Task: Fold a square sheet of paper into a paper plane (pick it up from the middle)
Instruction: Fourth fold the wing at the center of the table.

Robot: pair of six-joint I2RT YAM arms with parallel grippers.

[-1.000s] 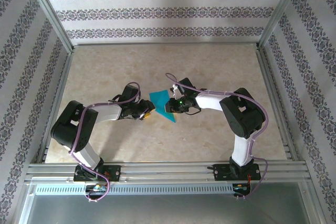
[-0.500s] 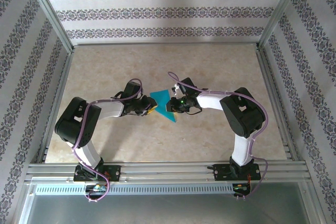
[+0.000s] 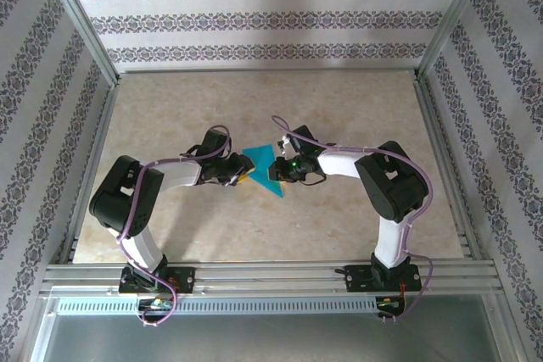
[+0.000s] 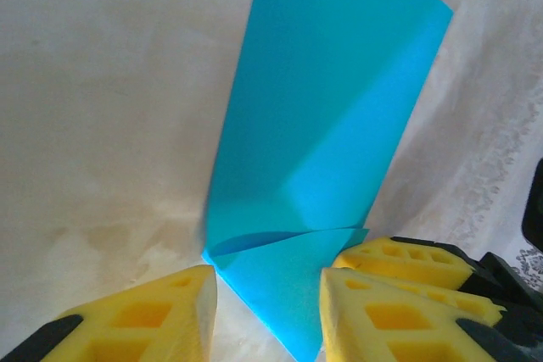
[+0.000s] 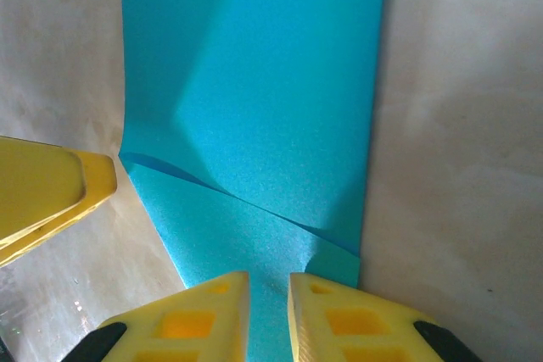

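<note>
The square sheet of paper [image 3: 260, 162] lies mid-table as a teal-blue strip with one corner folded over into a loose triangular flap [image 4: 293, 281]. My left gripper [image 3: 242, 178] is at its left end, open. Its yellow foam fingers [image 4: 144, 320] straddle the flap's tip low over the table [image 4: 102, 125]. My right gripper [image 3: 279, 169] is at the sheet's right side. Its fingers [image 5: 356, 320] stand a narrow gap apart, mostly shut, tips resting on the flap [image 5: 229, 235], which dimples beside them. The right gripper's fingers [image 4: 407, 262] show beside the paper in the left wrist view.
The beige marbled table [image 3: 339, 108] is fenced by aluminium rails [image 3: 271, 270] and patterned walls [image 3: 254, 19]. Both arms reach in toward the middle, with their grippers only a few centimetres apart over the paper. The left gripper's finger [image 5: 42, 184] shows at the left in the right wrist view.
My left arm has swung its elbow a little right and forward, bringing the left gripper closer against the paper's left end. The right gripper and the paper have hardly moved.
</note>
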